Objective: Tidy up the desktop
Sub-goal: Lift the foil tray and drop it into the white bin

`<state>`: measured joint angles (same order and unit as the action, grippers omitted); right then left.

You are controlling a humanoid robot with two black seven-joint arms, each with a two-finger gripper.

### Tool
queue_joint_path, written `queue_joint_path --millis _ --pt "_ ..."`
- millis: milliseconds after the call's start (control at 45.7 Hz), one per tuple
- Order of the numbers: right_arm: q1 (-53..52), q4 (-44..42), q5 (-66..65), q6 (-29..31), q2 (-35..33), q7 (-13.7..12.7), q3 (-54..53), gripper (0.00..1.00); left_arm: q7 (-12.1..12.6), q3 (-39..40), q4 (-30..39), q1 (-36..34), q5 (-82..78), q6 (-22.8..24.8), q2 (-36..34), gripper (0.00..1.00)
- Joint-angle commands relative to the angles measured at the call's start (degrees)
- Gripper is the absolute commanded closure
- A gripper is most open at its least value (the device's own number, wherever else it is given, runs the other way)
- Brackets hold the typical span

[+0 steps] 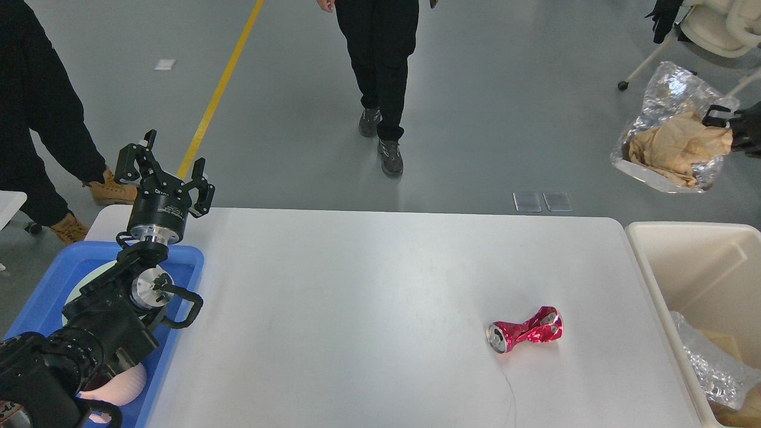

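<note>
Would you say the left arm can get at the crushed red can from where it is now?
Probably yes, though it is a long way across. The left gripper is open and raised over the blue tray, while the crushed red can lies alone on the desktop with nothing between them.

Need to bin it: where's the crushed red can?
Head view: the crushed red can lies on the desktop, right of centre, near the cream bin.

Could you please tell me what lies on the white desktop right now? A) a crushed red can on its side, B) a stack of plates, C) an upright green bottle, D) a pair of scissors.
A: a crushed red can lies on its side on the desktop, toward its right side, near the cream bin.
</note>
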<state>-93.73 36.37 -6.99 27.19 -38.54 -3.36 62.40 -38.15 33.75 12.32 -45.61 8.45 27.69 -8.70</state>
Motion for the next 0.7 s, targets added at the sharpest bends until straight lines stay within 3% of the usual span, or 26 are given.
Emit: queue_joint_path --millis 0,197,328,459,547,634,678 --pt "10.9 -5.8 0.4 -6.4 -1.9 0.0 -0.6 1.0 0.0 0.0 0.0 0.0 0.0 0.0 0.0 0.04" --pt "25.0 -10.5 1.2 -16.4 -2.8 0.0 -1.8 1.0 0.0 0.0 0.0 0.0 0.0 0.0 0.0 0.04" --pt "32.4 -11.3 1.2 -19.2 -2.8 0.0 -5.2 1.0 0.0 0.0 0.0 0.0 0.1 0.0 0.0 0.04" --pt "39.8 -17.9 1.2 -19.7 -0.7 -0.1 -7.8 0.99 0.0 0.0 0.0 0.0 0.0 0.0 0.0 0.04" --pt "42.4 -20.1 1.2 -19.8 0.8 -0.2 -8.3 0.47 0.0 0.0 0.0 0.0 0.0 0.0 0.0 0.04" --pt "43.2 -20.3 1.2 -19.8 0.9 -0.2 -8.3 0.32 0.0 0.0 0.0 0.0 0.1 0.0 0.0 0.04" --pt "43.2 -20.3 1.2 -19.9 0.9 -0.2 -8.3 0.18 0.0 0.0 0.0 0.0 0.0 0.0 0.0 0.04"
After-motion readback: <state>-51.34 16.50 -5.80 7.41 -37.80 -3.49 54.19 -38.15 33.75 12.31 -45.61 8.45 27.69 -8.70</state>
